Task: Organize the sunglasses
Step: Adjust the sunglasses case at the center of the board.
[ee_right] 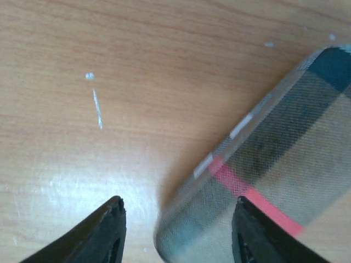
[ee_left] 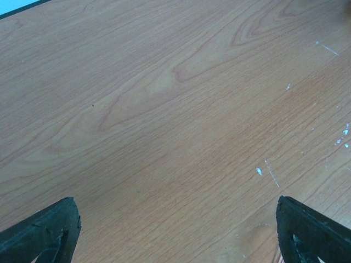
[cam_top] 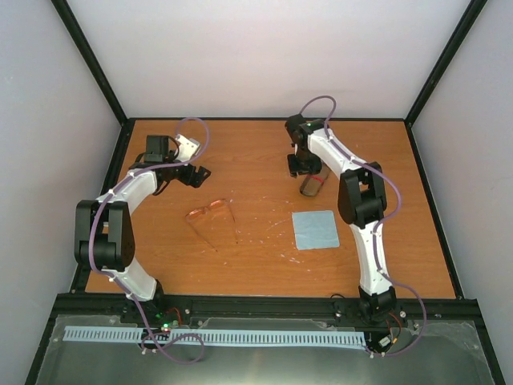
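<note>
The sunglasses [cam_top: 210, 211], with orange-pink lenses and thin arms, lie open on the wooden table [cam_top: 256, 152] left of centre. My left gripper [cam_top: 199, 174] hovers open and empty just behind and left of them. The left wrist view shows its gripper [ee_left: 178, 238] over bare wood, and the sunglasses are out of that view. My right gripper [cam_top: 304, 167] is open at the near end of the tan plaid red-striped case [cam_top: 314, 185]. In the right wrist view the case [ee_right: 274, 159] has its rounded end between the spread fingers of the gripper [ee_right: 178, 233], not clamped.
A light blue square cloth [cam_top: 315, 229] lies flat near the case, towards the front. A black frame [cam_top: 264, 301] borders the table, and white walls enclose it on three sides.
</note>
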`<state>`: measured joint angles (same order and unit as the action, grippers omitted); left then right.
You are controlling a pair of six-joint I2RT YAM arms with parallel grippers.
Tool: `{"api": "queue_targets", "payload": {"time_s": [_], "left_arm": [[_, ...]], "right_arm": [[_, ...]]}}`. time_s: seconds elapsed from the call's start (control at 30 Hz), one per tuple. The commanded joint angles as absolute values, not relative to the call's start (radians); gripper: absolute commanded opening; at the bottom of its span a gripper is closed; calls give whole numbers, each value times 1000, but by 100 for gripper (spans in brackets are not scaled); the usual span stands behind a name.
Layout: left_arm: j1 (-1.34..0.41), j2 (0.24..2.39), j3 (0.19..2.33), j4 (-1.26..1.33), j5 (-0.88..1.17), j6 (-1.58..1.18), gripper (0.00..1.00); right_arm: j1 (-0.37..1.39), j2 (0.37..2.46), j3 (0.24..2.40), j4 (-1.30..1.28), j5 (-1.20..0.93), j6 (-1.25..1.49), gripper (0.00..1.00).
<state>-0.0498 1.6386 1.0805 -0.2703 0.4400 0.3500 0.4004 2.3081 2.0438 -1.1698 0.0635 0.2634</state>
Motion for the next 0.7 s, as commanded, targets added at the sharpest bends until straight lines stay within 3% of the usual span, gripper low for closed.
{"api": "queue_targets", "payload": {"time_s": [0.0, 0.17, 0.37, 0.43, 0.57, 0.67], "left_arm": [[-48, 1629, 1084, -255, 444, 334, 96], [-49, 1639, 1081, -249, 460, 316, 96], [-49, 1635, 1071, -242, 458, 331, 96], [-49, 1631, 1064, -239, 459, 340, 96], [-48, 1630, 1056, -235, 460, 347, 96], [-48, 1632, 1054, -233, 465, 345, 96]], "right_arm": [[408, 2192, 2027, -1233, 107, 232, 63], [398, 2246, 2054, -1354, 232, 330, 76], [379, 2316, 2108, -1391, 108, 463, 74], [379, 2323, 2110, -1389, 72, 474, 69], [379, 2331, 2100, -1417, 81, 479, 39], [379, 2302, 2037, -1418, 92, 473, 35]]}}
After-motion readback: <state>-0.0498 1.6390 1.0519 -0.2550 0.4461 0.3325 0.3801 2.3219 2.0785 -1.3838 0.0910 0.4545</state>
